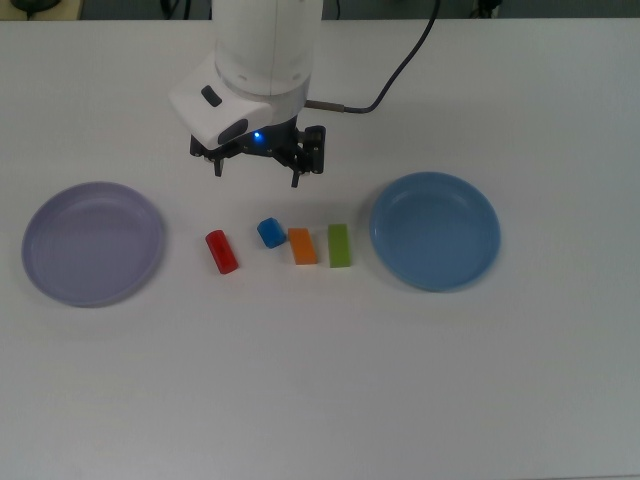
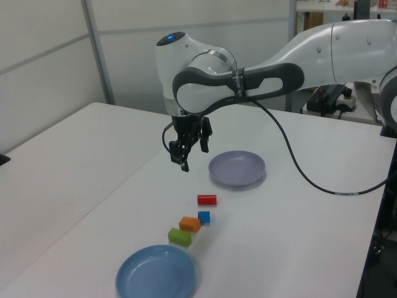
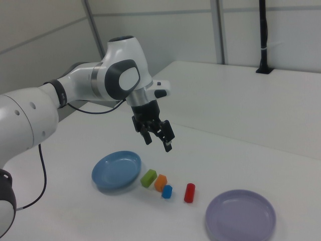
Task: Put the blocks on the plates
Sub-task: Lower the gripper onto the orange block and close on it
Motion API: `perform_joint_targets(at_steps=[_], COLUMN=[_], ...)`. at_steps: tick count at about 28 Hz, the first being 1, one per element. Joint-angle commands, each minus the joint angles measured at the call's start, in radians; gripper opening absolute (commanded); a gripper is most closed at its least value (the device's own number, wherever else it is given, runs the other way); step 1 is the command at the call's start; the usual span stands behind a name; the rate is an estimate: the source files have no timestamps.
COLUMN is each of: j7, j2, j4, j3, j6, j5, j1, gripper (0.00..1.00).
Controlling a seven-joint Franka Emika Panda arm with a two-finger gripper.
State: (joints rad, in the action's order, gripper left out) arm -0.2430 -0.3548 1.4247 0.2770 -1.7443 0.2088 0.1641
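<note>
The gripper (image 1: 257, 170) hangs above the white table (image 1: 320, 400), its jaws spread apart and holding nothing. Below it four blocks lie in a loose row: red block (image 1: 221, 251), blue block (image 1: 271, 232), orange block (image 1: 302, 246), green block (image 1: 339, 245) (the last two nearly side by side). The purple plate (image 1: 93, 243) sits at the top view's left, the blue plate (image 1: 435, 230) at the top view's right, just beside the green one.
</note>
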Motion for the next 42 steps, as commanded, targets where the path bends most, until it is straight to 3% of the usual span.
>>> perform_joint_targets(at_steps=[1, 5, 13, 22, 26, 34, 42], j7=[0.019, 0.039, 0.209, 0.430, 0.452, 0.472, 0.462], j2=[0.004, -0.010, -0.023, -0.122, -0.130, -0.164, -0.214], j4=[0.017, 0.017, 0.017, 0.014, 0.030, 0.031, 0.036], j3=[-0.010, -0.009, -0.009, -0.002, -0.002, -0.002, -0.004], j6=[-0.024, -0.031, -0.031, -0.073, -0.162, -0.176, -0.216], j5=[0.015, 0.015, 0.003, 0.006, 0.007, 0.017, 0.086], j1=[-0.001, -0.001, -0.003, -0.021, -0.031, -0.063, -0.074], gripper=[1.00, 1.00, 1.00, 1.00, 1.00, 1.00, 1.00])
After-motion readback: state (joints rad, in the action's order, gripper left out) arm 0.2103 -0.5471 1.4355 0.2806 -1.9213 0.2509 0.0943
